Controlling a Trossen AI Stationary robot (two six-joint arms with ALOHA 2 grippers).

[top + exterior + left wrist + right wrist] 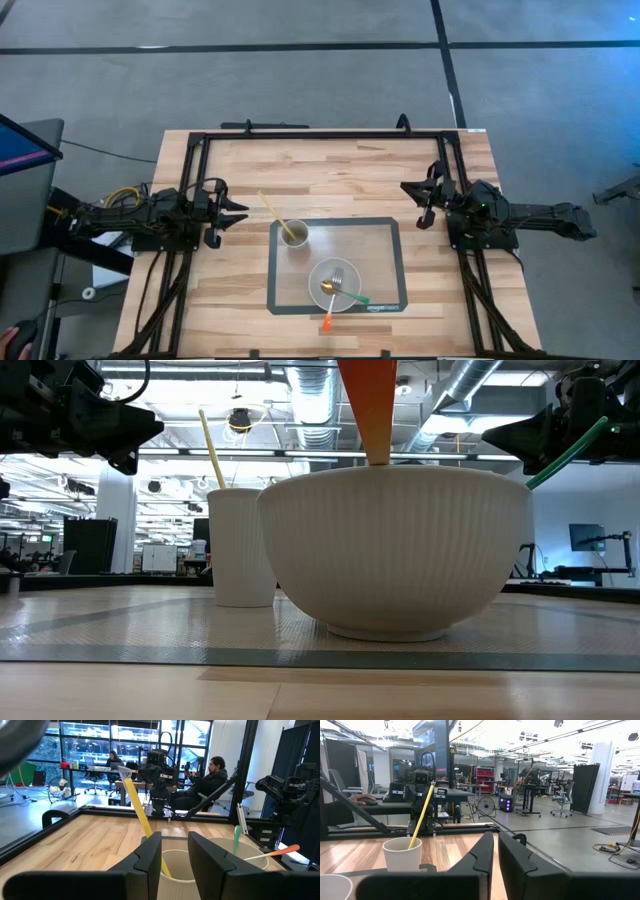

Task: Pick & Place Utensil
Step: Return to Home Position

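A white cup (294,236) stands on a grey mat (385,230) with a yellow utensil (270,208) leaning out of it. A white bowl (335,283) near the mat's front holds a green-handled utensil (352,296) and an orange-handled one (327,322), their handles resting over its rim. My left gripper (232,215) is open and empty, left of the cup and above the table; its wrist view shows the cup (175,865) just ahead. My right gripper (415,205) is shut and empty, right of the mat.
A black frame rail (320,134) runs around the tabletop. Bare wood lies between the mat and the far rail. People sit at desks beyond the table (210,775). The cup also shows in the right wrist view (402,854).
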